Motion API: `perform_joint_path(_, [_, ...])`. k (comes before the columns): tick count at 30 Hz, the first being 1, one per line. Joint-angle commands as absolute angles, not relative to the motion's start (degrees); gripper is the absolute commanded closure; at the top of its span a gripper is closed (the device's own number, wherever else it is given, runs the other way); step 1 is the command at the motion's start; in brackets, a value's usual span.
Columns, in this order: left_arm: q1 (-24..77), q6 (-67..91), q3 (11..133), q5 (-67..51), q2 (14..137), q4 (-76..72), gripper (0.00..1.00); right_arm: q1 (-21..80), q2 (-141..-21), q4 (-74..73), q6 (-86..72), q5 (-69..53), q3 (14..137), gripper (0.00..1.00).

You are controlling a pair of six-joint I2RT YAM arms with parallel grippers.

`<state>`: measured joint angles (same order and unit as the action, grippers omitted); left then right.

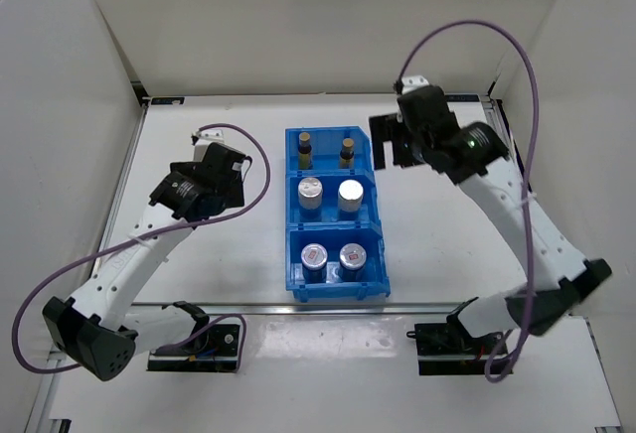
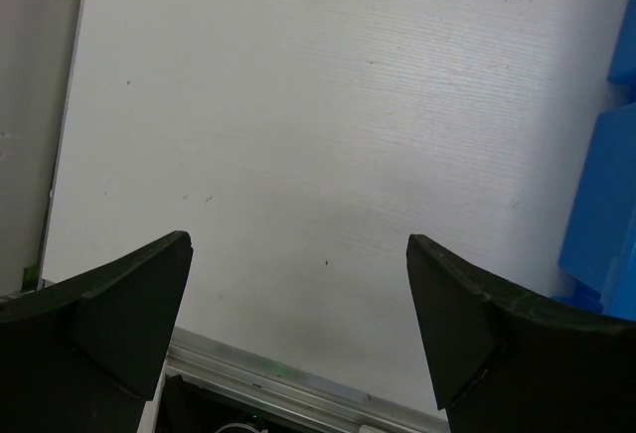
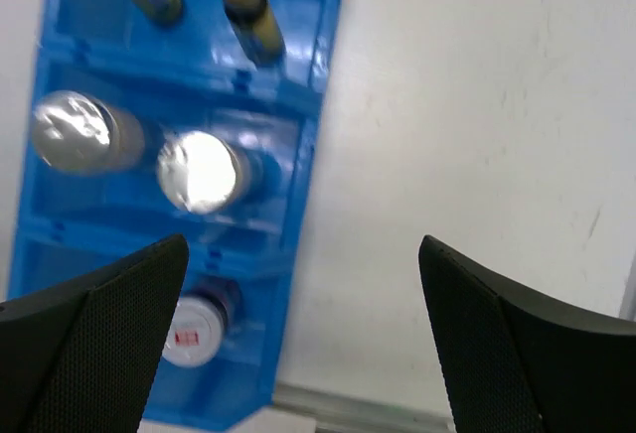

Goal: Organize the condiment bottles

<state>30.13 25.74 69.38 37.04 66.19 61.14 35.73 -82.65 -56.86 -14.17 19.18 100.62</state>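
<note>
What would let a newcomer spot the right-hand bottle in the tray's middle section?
On the white table sits a blue tray with three sections. In the middle one, it is the bottle nearer the right arm. Its silver cap differs from gold caps behind and labelled lids in front.

Bottles in bins, 2 ea.
</note>
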Motion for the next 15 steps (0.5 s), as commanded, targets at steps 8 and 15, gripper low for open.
perform_joint_path(8, [30.32,27.68,69.7,42.63,57.4,60.21,0.0,35.68,-59.16,-52.54,-17.05,15.37,79.01,0.0])
perform_joint_path(15, [30.32,28.83,67.77,43.86,52.47,59.59,0.0,35.68,-57.3,-55.8,-15.03,19.85,81.38,0.0])
